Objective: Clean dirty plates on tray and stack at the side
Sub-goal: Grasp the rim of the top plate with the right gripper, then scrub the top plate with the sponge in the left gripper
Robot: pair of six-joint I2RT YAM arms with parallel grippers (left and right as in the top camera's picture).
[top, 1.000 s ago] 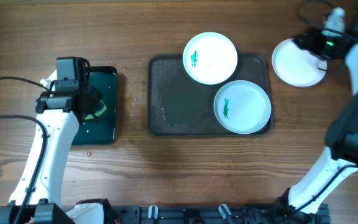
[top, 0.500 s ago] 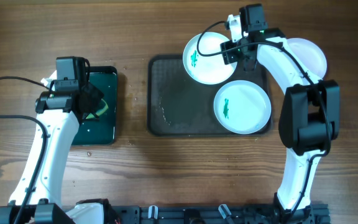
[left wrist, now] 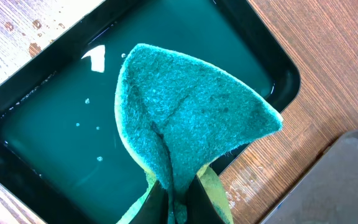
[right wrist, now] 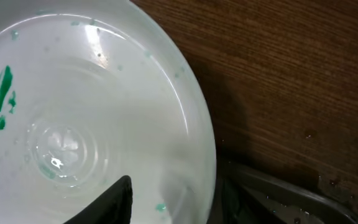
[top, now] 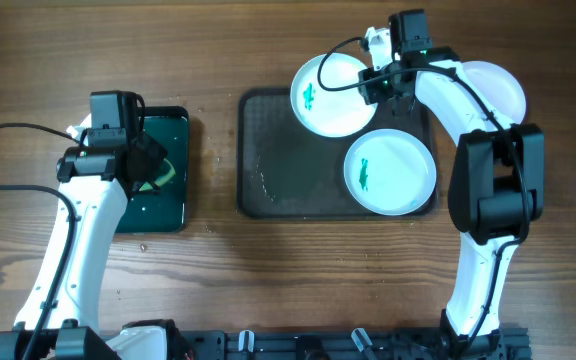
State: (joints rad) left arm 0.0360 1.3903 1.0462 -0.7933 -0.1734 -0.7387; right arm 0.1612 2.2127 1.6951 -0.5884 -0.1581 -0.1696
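Wooden counter (top: 268, 280). Grey-brown tray (top: 288, 180) at centre. Small black tray (top: 163, 205) of green water lies well apart to its left.

Three plates:
- Far plate (top: 330, 105): white, overhanging the tray's far rim, teal smear (top: 309, 95) on its left side.
- Near plate (top: 403, 178): pale, in the tray's near right corner, just beside the far plate, teal smear (top: 363, 173) on its left side.
- Third plate (top: 506, 85): white, on the counter right of the tray, partly hidden by the right arm.

Right hand (right wrist: 176, 202): at the far plate's right edge. Fingers parted, one inside the rim and one outside, gripping nothing.

Left hand (left wrist: 174, 202): over the small tray, pinched tight on a folded green sponge (left wrist: 191, 106).
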